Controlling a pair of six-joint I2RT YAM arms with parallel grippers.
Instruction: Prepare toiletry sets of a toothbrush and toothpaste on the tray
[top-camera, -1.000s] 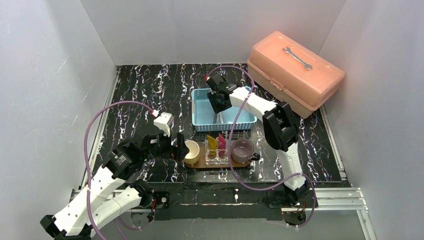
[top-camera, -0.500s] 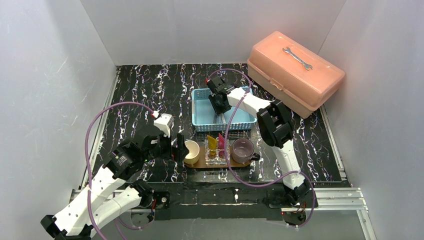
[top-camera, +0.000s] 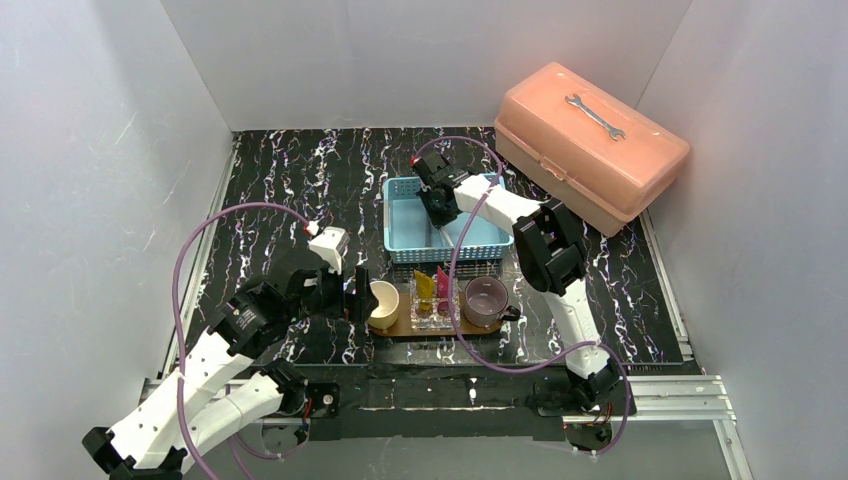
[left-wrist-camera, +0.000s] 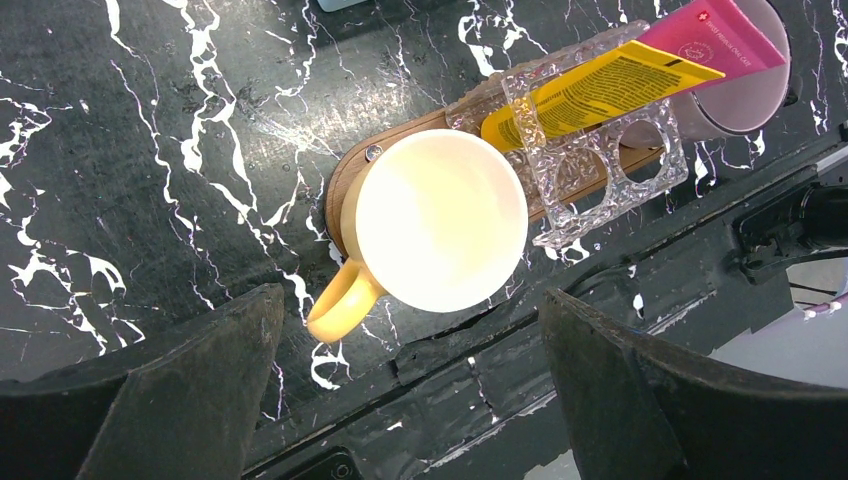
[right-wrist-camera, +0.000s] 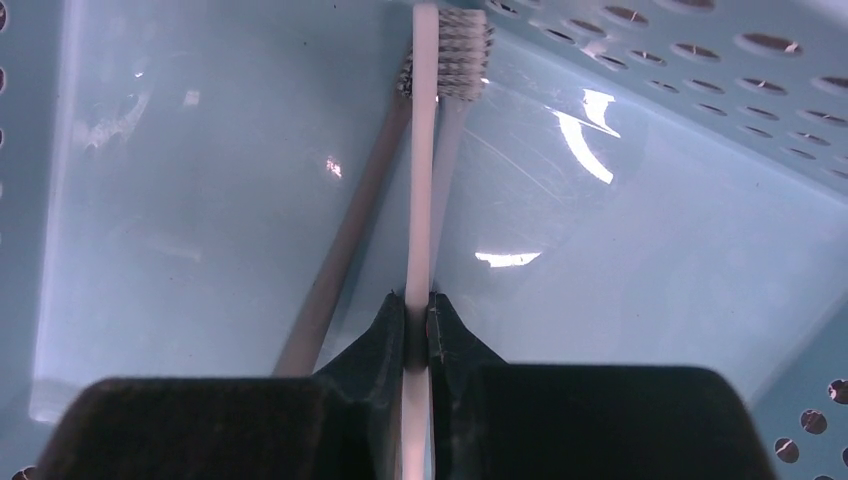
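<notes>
While the right arm (top-camera: 500, 205) reaches into the blue basket (top-camera: 405, 215) behind the tray (top-camera: 440, 332), the left fingers (left-wrist-camera: 170, 390) hang spread beside its yellow cup (left-wrist-camera: 440, 220). The right fingers (right-wrist-camera: 375, 335) pinch a white toothbrush (right-wrist-camera: 424, 150) on the basket floor; lift straight, clear of the grey toothbrush (right-wrist-camera: 350, 240).

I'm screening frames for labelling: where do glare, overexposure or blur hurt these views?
Left wrist: the yellow cup is blown out near white inside. Right wrist: glare streaks on the blue basket floor; the gripped toothbrush is sharp. Top external: evenly lit.
</notes>
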